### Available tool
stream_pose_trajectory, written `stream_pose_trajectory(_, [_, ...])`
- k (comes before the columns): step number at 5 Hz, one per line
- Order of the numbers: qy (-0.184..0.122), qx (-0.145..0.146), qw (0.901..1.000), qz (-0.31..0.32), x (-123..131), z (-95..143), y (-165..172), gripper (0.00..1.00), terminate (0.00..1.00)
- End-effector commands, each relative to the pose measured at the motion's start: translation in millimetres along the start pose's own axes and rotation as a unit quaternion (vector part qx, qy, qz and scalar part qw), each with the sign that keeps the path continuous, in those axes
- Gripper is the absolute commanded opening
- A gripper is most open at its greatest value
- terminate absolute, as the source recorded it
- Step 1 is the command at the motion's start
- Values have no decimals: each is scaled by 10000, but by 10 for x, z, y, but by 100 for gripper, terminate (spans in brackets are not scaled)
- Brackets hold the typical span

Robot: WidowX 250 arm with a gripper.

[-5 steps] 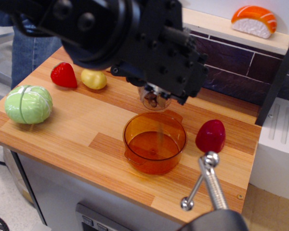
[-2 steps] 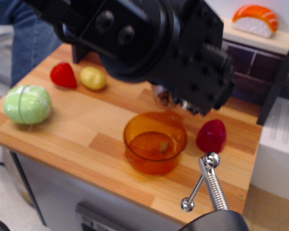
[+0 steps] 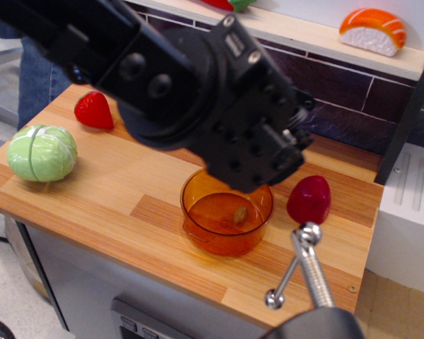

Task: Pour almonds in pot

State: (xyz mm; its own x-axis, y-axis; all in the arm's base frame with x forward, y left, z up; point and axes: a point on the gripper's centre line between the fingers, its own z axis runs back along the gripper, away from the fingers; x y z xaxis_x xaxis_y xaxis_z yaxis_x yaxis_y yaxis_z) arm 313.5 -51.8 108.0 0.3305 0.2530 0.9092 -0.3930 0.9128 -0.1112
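A wooden counter (image 3: 127,183) is seen from above and slightly to one side, with a dark tiled wall and a pale shelf behind it. At the far left of the counter, a green cabbage toy (image 3: 42,152) is set near the edge. Behind it and a little to the right, a red strawberry toy (image 3: 93,110) is placed on the wood, partly beside the robot arm. The upper middle of the view is filled by the bulky black robot arm (image 3: 162,78), which is stretched in from the upper left and angled down toward the centre. The gripper (image 3: 258,166) is positioned at its lower end, directly above the back rim of the pot. The jaws are hidden by the black housing, so it cannot be told how far apart they are or whether anything is held; no jar can be made out. Below the gripper, the translucent orange pot (image 3: 227,212) is seated upright on the counter, and 1 almond (image 3: 239,215) is visible on its floor. Just right of the pot, apart from it, a shiny dark-red egg-shaped toy (image 3: 309,199) is placed. A metal rod with ball ends (image 3: 297,272) is seen in the lower right foreground. On the shelf at upper right, a salmon sushi toy (image 3: 372,30) is displayed.
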Motion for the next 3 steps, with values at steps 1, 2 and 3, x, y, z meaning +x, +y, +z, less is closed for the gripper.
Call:
stream_pose_trajectory(1, [-314,-374,9984,280,92,2,23,0,0])
stream_pose_trajectory(2, [-329,-459,9981,257,94,5,7,0,0])
stream_pose_trajectory(3, [-462,-822,9953,226,85,59,4,0,100])
